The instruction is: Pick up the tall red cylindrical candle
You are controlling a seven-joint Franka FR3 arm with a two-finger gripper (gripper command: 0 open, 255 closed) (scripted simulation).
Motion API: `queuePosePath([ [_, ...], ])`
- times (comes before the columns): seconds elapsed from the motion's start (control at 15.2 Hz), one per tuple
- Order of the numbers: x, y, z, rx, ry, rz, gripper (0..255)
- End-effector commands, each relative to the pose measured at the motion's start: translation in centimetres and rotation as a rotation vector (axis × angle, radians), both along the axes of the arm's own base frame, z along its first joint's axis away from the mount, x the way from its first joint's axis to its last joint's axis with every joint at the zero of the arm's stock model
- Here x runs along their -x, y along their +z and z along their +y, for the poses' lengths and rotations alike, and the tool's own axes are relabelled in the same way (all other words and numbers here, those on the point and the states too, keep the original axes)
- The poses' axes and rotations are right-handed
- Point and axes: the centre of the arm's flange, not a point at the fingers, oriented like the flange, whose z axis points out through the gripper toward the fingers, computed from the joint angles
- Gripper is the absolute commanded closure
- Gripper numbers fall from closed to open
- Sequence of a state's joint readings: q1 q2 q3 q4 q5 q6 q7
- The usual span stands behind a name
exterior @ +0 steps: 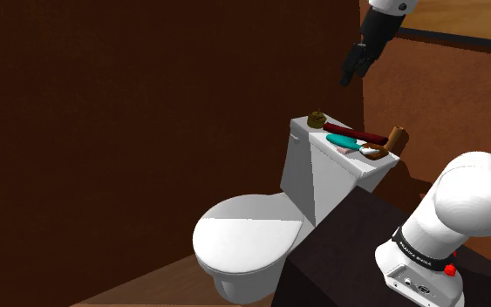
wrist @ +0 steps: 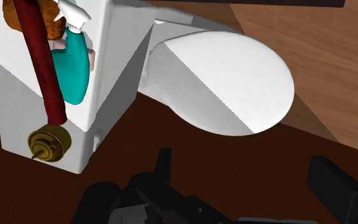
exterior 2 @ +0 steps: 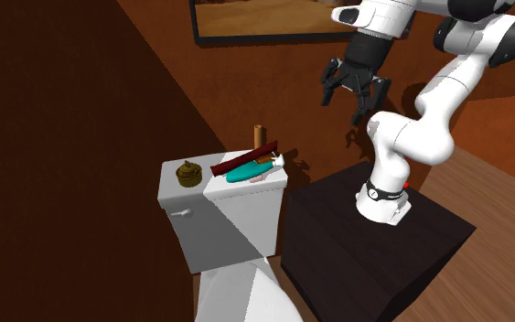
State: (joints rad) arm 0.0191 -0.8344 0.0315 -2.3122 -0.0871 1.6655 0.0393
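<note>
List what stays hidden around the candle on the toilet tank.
One end of the candle is cut off by the wrist view's edge.
The pink item lies mostly under the teal bottle in the wrist view; unidentifiable.
The brown upright piece has its base behind the candle in the second exterior view.

White rounded arm [exterior 2: 422,137], black tool [exterior 2: 345,102], red button [exterior: 450,269]

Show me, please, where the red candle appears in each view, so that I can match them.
Shoulder view: candle lying on the toilet tank, right of centre.
Second exterior view: candle on the tank, near the centre.
Wrist view: candle alongside the teal bottle, on the tank.
Shared landmark: the teal bottle beside it.
</note>
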Motion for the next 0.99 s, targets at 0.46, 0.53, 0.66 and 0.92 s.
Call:
queuePosePath([
  [0.46, -2.9, -5.1, -7.6, -0.018, -0.025, 0.080, 0],
  [0.53, -3.3, -5.8, -8.7, -0.020, -0.028, 0.091, 0],
  [0.66, -4.0, -7.4, -10.8, -0.025, -0.036, 0.114, 0],
  [0.92, -5.2, -10.5, -15.2, -0.035, -0.050, 0.159, 0],
])
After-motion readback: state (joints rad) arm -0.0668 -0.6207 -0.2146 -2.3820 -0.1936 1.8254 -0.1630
